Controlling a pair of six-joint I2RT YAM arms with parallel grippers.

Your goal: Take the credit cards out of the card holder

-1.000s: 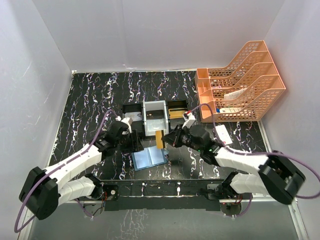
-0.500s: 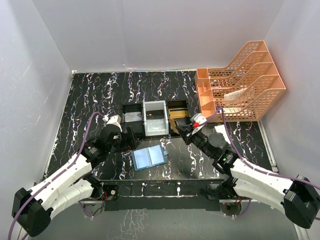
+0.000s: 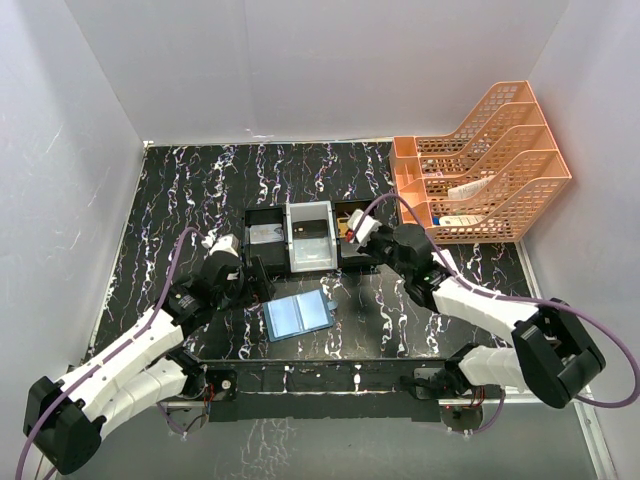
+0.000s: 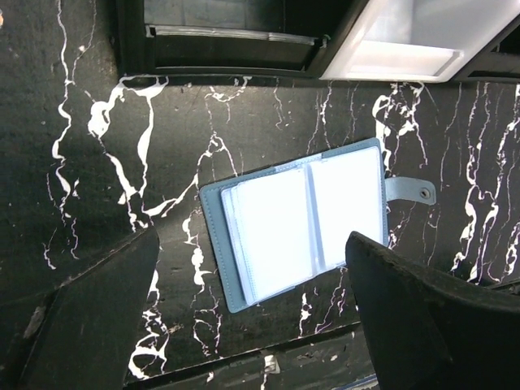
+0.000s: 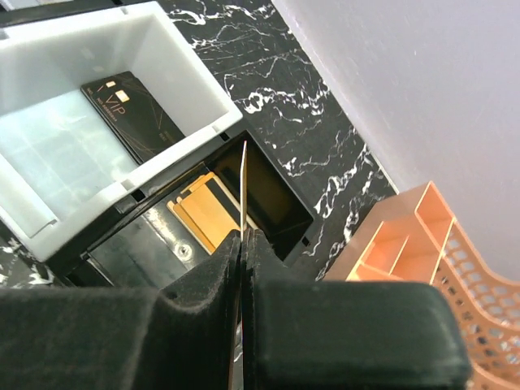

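Right gripper (image 5: 242, 237): pinching 1 card (image 5: 244, 183) edge-on above tray (image 5: 307, 223); could slip, seemingly thin hold. Left gripper (image 4: 252, 241): wide, empty.

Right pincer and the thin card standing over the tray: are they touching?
Touching. The right wrist view shows the right pincer shut on the credit card, which is seen edge-on with its lower end clamped in the closed jaws.

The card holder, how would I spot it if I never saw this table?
On the black marbled table, find the three-compartment tray in the middle. Just nearer the arms lies the card holder: the only blue thing, opened flat like a book.
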